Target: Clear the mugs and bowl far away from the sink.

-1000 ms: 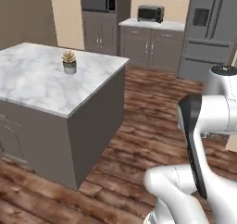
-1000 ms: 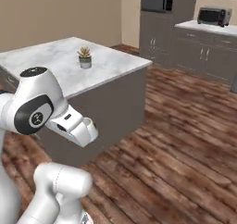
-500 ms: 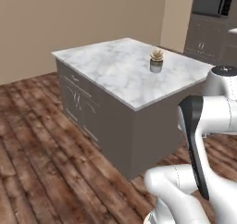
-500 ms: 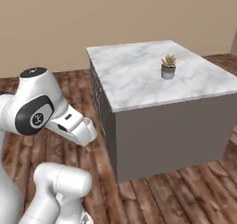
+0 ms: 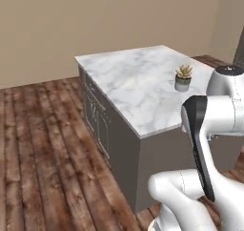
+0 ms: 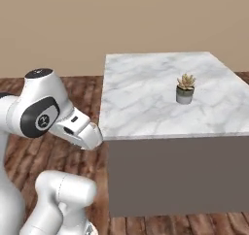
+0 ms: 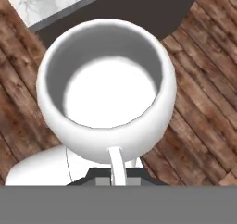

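A glossy white mug [image 7: 107, 89] sits close in front of the hand view, seen from above with its opening empty and its thin handle pointing down toward the hand. My gripper [image 7: 114, 176] is shut on the mug at that handle side, and the fingertips show on either side of the handle. The mug hangs over the wooden floor beside the island's dark side. In the right base view the arm's hand [image 6: 78, 130] sits low at the left, short of the island. The bowl and the sink are out of view.
A marble-topped island [image 5: 138, 84] [image 6: 155, 81] with dark grey sides and drawers stands ahead. A small potted succulent [image 5: 183, 78] [image 6: 185, 89] stands on its right part. Wooden floor [image 5: 43, 144] stretches to the left, with a beige wall behind.
The whole picture has swung: the base has moved, so the island now shows from another side and the cabinets are gone. The arm's pose and its hold on the mug are unchanged.
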